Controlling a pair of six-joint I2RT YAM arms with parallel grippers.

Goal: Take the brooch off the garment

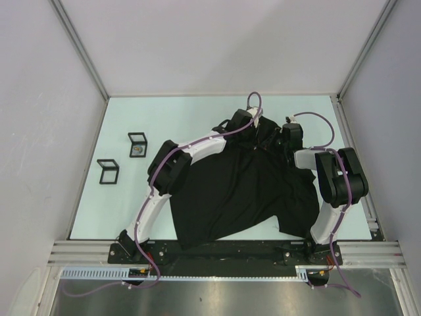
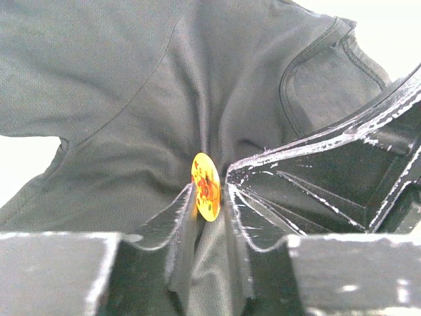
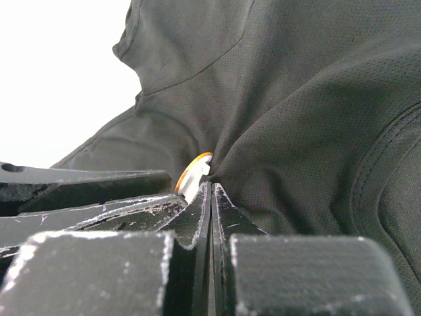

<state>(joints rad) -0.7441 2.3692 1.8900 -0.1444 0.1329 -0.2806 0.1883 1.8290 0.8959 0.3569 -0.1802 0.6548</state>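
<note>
The black T-shirt garment (image 1: 230, 191) lies spread on the table, and both grippers meet at its far collar end. The brooch (image 2: 206, 186) is a round yellow-orange disc; its white back shows in the right wrist view (image 3: 194, 174). My left gripper (image 2: 207, 197) is still partly open round the brooch at its fingertips, with a fold of cloth (image 2: 210, 263) between the fingers. My right gripper (image 3: 212, 187) is shut on the cloth (image 3: 316, 99) right beside the brooch. In the top view the left gripper (image 1: 255, 126) and right gripper (image 1: 279, 138) are close together.
Two small black-framed boxes (image 1: 137, 145) (image 1: 108, 171) stand on the pale table to the left of the shirt. Enclosure walls close the back and sides. A metal rail (image 1: 223, 253) runs along the near edge.
</note>
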